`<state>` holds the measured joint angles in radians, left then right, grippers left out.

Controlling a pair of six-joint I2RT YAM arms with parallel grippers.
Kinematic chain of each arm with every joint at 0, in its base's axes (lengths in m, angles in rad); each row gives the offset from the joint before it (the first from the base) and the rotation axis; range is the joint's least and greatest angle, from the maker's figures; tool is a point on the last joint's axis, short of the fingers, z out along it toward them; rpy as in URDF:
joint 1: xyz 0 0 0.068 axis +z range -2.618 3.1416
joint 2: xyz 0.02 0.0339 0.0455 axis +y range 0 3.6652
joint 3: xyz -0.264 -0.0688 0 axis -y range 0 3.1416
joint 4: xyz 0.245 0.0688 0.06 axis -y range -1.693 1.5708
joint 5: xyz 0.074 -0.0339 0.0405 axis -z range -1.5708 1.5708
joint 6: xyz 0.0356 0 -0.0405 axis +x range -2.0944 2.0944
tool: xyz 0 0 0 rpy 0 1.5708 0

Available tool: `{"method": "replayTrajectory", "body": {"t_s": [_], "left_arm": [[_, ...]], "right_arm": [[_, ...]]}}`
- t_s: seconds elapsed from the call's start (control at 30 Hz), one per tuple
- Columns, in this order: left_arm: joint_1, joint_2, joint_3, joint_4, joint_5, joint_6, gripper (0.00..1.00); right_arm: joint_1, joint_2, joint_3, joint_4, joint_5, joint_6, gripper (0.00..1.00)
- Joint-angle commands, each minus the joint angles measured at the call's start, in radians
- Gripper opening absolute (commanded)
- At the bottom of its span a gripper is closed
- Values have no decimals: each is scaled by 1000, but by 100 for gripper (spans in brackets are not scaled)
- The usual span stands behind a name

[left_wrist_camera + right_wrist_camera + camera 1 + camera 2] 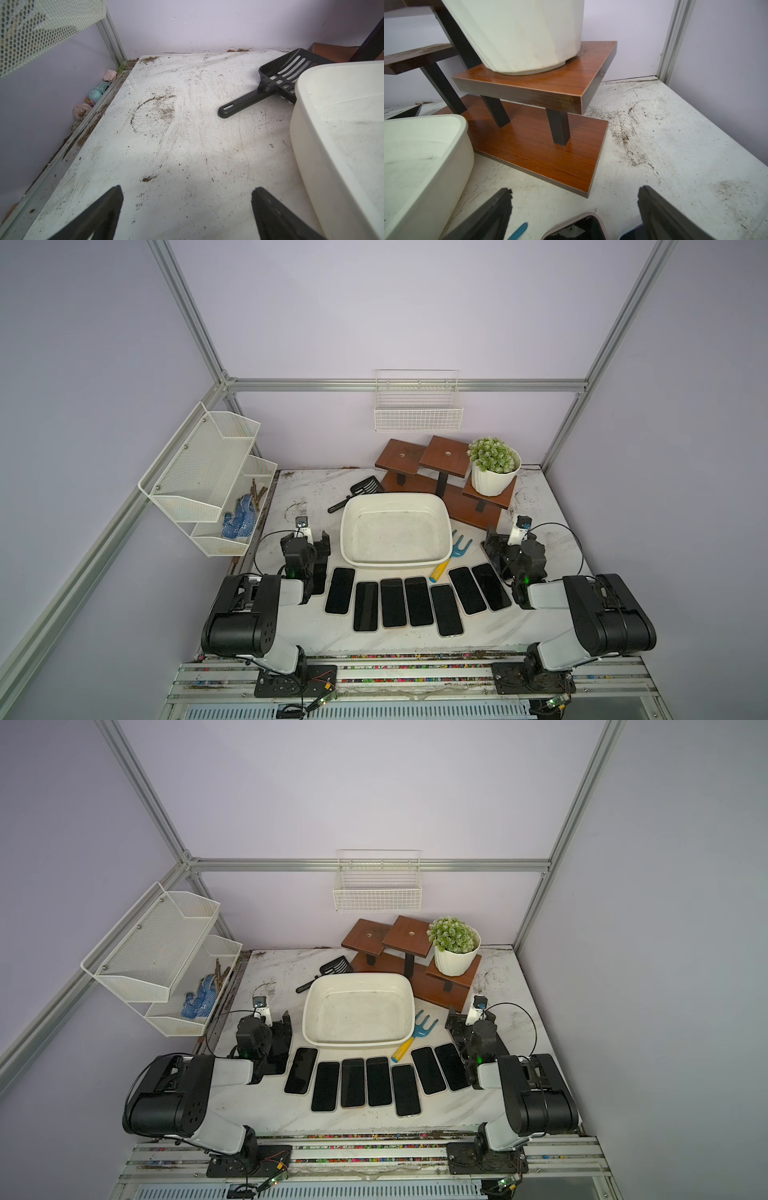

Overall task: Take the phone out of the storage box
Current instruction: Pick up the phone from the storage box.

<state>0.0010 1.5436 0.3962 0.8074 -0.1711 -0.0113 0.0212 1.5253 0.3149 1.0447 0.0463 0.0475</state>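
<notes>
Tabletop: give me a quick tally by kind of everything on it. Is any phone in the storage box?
Phones: at least 9, none in the storage box; the right gripper covers one, perhaps more
Storage box: 1
Scoop: 1
Rake: 1
Wooden stand: 1
Potted plant: 1
Total: at least 14

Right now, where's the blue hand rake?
In a top view, the rake lies flat by the right near corner of the tub, just beyond the phones.
</notes>
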Motion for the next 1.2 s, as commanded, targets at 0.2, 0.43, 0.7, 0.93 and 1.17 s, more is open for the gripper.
{"method": "replayTrajectory", "body": {"t_s": [0.2,0.43,0.7,0.93,1.17], "left_arm": [[19,2,10,43,37,-3,100],[19,4,7,50,38,-3,100],[19,4,6,52,38,-2,100],[19,4,7,52,38,-3,100],[19,4,7,51,38,-2,100]], "right_arm": [[-4,8,-2,45,-22,-24,100],[-4,38,-14,94,-23,-23,100],[-4,36,-11,83,-22,-24,100],[-4,39,-11,86,-22,-24,100],[-4,47,-5,86,-22,-21,100]]}}
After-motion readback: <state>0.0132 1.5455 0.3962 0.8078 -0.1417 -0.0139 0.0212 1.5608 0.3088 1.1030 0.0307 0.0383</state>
